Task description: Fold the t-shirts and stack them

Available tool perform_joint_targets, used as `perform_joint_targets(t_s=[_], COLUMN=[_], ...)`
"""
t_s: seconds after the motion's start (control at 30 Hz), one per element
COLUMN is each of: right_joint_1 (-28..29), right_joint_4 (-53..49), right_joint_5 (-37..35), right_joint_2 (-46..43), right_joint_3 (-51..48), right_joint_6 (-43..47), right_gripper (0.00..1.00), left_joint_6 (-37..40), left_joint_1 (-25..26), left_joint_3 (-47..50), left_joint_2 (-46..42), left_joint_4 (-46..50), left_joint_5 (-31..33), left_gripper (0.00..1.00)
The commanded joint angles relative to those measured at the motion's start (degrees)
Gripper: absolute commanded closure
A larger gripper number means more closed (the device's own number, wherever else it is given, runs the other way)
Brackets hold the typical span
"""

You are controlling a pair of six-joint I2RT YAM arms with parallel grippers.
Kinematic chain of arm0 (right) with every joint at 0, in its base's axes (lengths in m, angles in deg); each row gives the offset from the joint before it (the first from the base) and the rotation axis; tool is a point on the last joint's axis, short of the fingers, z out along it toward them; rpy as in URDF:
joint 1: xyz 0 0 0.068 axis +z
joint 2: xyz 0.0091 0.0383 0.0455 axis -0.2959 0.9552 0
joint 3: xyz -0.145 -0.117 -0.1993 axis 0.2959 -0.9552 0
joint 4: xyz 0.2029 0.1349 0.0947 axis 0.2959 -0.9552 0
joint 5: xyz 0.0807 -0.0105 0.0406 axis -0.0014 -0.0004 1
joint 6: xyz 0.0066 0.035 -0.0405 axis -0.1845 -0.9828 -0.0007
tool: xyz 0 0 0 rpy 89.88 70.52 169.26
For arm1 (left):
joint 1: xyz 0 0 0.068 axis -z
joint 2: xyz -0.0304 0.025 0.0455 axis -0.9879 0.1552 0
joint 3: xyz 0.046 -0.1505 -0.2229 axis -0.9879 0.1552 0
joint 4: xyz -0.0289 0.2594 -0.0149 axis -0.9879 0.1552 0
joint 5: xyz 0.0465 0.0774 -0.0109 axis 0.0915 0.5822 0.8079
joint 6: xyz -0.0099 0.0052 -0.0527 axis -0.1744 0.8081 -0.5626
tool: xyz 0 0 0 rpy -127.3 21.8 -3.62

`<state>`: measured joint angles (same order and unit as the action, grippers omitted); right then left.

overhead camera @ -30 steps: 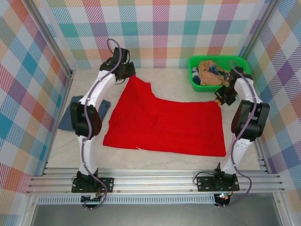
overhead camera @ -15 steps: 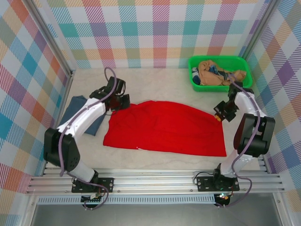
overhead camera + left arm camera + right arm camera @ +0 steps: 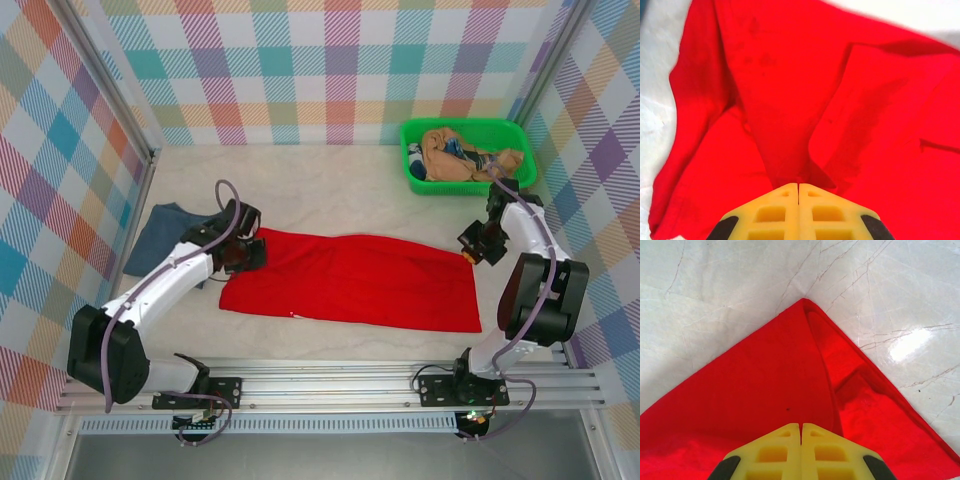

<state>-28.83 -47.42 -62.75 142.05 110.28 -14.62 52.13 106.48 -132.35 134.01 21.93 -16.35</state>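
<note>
The red t-shirt [image 3: 360, 282] lies on the table as a long band, its far part folded over toward the near side. At the shirt's upper left edge my left gripper [image 3: 243, 252] is shut on a pinch of red cloth [image 3: 790, 90]; the yellow jaws [image 3: 798, 186] meet with the fabric rising between them. My right gripper [image 3: 470, 250] is shut on the shirt's upper right corner, where the red cloth [image 3: 765, 385] tapers to a point on the marble and the jaws [image 3: 800, 426] are closed over it. The slate-blue t-shirt [image 3: 160, 235] lies folded at the far left, beside the left arm.
A green basket [image 3: 465, 187] holding bunched clothes [image 3: 450, 150] stands at the back right, just beyond the right arm. Bare marble table [image 3: 340, 195] stretches behind the red shirt. Checkered walls close in the sides and back.
Both grippers have drawn the red shirt's far edge toward the near side, folding it over. The shirt has gone from a wide spread to a narrower band. The left arm has swung low.
</note>
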Motion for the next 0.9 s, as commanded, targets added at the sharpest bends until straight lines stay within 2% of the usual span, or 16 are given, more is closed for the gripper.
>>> perform_joint_targets(t_s=[0.0, 0.23, 0.6, 0.87], right_joint_1=[-0.3, -0.27, -0.25, -0.35], right_joint_4=[-2.38, -2.81, -4.41, -2.66], right_joint_5=[-0.56, -0.97, -3.78, -7.44], right_joint_2=[-2.06, -2.32, -4.09, -0.94], right_joint_3=[-0.74, -1.14, -1.01, -0.45], right_joint_6=[1.51, 2.66, 3.16, 3.57], right_gripper=[1.0, 1.0, 1.0, 1.0], left_joint_6=[-2.41, -3.46, -5.18, -8.44], left_joint_1=[1.91, 3.22, 4.03, 5.6], left_joint_3=[1.46, 4.76, 4.08, 5.25], left_joint_2=[-2.41, -3.91, -7.21, -11.09], left_joint_4=[3.16, 5.2, 9.4, 11.43], left_joint_5=[2.55, 4.03, 9.5, 10.71], left_gripper=[1.0, 1.0, 1.0, 1.0])
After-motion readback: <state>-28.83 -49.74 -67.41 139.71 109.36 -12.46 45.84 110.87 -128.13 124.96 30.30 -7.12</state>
